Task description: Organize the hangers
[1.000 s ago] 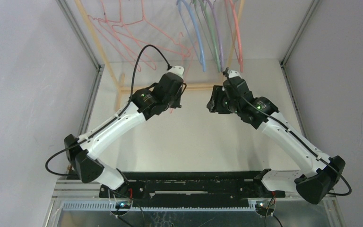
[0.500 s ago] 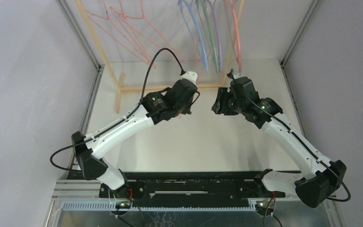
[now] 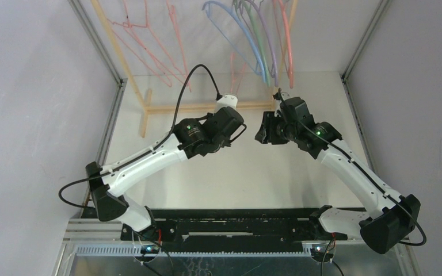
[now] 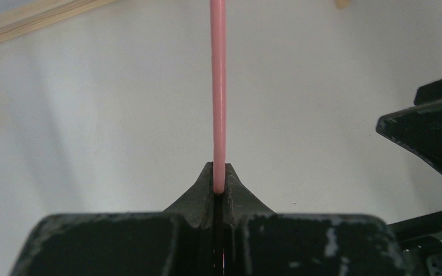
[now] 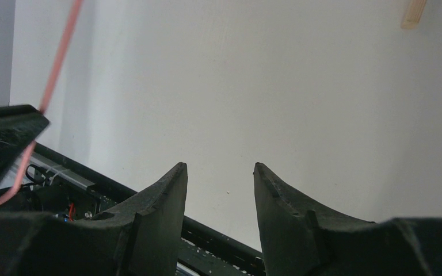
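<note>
Several hangers hang at the back of the top view: salmon-pink ones [image 3: 149,43] on the left, then blue [image 3: 239,31], green [image 3: 252,29], lavender [image 3: 266,40] and another pink one [image 3: 288,43] on the right. My left gripper [image 3: 237,131] is shut on the wire of a pink hanger [image 3: 233,72], which rises straight up from the closed jaws in the left wrist view [image 4: 217,92]. My right gripper [image 3: 263,130] is open and empty, facing the left gripper a short gap away. The held pink wire also shows in the right wrist view [image 5: 57,63].
The wooden rack has a slanted post [image 3: 115,49] on the left and a base bar [image 3: 195,107] lying on the white table. Grey walls and metal frame rails [image 3: 362,43] close in both sides. The black arm-mount rail [image 3: 236,221] runs along the near edge.
My left arm has moved toward the near edge with the pink hanger. The hangers on the rail have swung and shifted. The right arm has barely moved.
</note>
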Controlling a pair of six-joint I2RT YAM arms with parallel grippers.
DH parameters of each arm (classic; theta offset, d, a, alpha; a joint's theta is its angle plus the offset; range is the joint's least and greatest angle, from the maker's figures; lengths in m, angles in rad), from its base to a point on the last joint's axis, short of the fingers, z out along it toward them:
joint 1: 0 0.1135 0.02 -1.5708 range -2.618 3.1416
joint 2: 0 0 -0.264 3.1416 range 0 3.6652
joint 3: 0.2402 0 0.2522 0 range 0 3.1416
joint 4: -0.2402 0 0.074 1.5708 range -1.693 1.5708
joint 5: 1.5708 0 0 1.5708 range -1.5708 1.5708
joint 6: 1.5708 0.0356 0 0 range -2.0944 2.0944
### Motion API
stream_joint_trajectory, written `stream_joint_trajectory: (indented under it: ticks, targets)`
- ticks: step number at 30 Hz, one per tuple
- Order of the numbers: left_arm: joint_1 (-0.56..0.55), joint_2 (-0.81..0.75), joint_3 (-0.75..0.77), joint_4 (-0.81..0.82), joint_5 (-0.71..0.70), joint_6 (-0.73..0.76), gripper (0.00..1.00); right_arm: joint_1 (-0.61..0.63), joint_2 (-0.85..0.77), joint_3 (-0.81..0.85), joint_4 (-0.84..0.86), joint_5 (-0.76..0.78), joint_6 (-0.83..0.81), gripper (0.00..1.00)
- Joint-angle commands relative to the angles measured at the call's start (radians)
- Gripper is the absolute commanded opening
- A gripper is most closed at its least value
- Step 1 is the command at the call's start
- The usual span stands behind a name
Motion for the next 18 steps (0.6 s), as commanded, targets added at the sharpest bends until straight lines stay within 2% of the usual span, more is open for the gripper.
stream_joint_trajectory:
  ticks: [1,8,18]
  targets:
    - [0.024,-0.075,0.002,-0.022,-0.104,-0.045,0.00,-0.008,-0.049,-0.019,0.049,-0.021,-0.007,0.54]
    - [0.110,-0.091,0.031,-0.006,-0.114,-0.010,0.00,-0.012,-0.069,-0.030,0.045,-0.021,-0.009,0.54]
    - [0.238,0.049,0.312,0.027,-0.118,0.167,0.00,-0.032,-0.085,-0.031,0.038,-0.017,-0.014,0.54]
